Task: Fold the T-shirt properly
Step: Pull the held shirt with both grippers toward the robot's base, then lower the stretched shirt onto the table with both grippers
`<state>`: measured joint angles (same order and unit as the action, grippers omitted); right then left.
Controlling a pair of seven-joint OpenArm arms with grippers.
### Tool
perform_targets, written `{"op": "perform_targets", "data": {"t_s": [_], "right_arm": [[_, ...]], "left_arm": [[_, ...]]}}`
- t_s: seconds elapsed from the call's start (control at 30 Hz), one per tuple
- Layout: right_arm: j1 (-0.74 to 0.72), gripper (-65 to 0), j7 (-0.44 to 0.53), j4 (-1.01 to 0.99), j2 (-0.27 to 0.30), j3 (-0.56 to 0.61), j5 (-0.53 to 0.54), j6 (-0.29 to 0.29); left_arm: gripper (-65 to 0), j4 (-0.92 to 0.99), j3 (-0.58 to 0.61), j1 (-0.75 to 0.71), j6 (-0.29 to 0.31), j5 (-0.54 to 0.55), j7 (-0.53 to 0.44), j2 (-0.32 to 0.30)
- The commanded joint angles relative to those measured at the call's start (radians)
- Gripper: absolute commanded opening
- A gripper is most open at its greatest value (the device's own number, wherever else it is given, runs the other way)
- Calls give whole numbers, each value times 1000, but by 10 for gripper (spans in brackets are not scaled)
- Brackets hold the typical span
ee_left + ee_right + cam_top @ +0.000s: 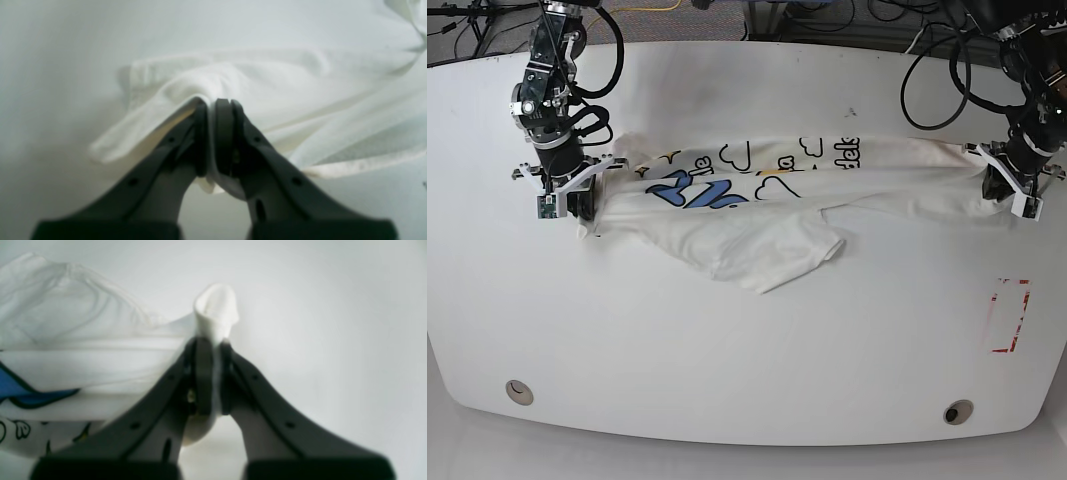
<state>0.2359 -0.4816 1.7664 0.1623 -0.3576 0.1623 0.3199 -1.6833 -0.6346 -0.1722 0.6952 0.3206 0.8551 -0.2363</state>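
The T-shirt (757, 215) is held stretched across the white surface (727, 350), one end pinched in the closed left claw (1005, 187) and the other in the closed right claw (577, 205), presumably so it is kept taut for folding.

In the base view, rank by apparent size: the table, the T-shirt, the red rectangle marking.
1. Table
2. T-shirt, stretched between both grippers
3. Red rectangle marking
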Motion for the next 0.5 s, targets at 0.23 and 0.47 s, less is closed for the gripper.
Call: {"op": "perform_targets", "data": {"t_s": [0.23, 0.47], "right_arm": [[64, -650, -2, 68, -8, -9, -13, -20], [113, -650, 4, 68, -30, -11, -11, -16]], "left_arm": [[-646, -3, -54, -78, 3, 26, 71, -41], [-648, -40, -104, -128, 3, 46, 105, -33]]}}
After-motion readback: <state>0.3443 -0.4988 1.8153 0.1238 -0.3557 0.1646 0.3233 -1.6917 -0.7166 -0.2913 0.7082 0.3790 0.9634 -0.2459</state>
